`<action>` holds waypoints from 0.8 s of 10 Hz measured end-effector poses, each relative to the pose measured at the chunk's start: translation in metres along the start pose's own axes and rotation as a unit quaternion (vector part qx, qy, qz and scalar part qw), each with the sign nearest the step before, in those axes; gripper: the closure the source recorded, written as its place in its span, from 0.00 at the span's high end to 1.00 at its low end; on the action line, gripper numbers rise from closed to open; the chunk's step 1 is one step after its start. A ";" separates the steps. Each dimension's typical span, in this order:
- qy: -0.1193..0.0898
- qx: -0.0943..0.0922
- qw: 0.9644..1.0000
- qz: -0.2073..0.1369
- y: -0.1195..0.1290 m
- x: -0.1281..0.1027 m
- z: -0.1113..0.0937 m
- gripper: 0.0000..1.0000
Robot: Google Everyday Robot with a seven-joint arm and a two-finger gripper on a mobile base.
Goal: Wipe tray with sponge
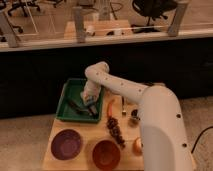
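The green tray [65, 101] lies at the back left of the wooden table. My white arm reaches from the lower right over the table, bends at its elbow above the tray and points down into it. The gripper [88, 104] is low inside the tray, near its right half, over a dark long-handled tool on the tray floor. I cannot make out the sponge; it may be hidden under the gripper.
In front of the tray stand a purple bowl [66, 144] and an orange-brown bowl [106, 154]. A dark bunch of grapes [116, 130], an orange stick-like item [110, 107] and small objects [134, 116] lie right of the tray. The wooden table [90, 131] ends close behind the tray.
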 end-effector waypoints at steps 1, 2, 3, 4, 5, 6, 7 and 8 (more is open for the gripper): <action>0.003 -0.008 1.000 0.009 0.008 0.008 0.001 0.00; 0.004 -0.013 1.000 0.016 0.013 0.015 0.003 0.00; 0.006 -0.017 1.000 0.026 0.020 0.023 0.005 0.00; 0.007 -0.019 0.999 0.035 0.024 0.030 0.007 0.00; 0.009 -0.017 0.999 0.044 0.026 0.037 0.011 0.00; 0.011 -0.012 0.999 0.051 0.025 0.043 0.014 0.00; 0.013 -0.002 0.999 0.050 0.018 0.048 0.016 0.00; 0.014 0.012 0.999 0.046 0.008 0.051 0.018 0.00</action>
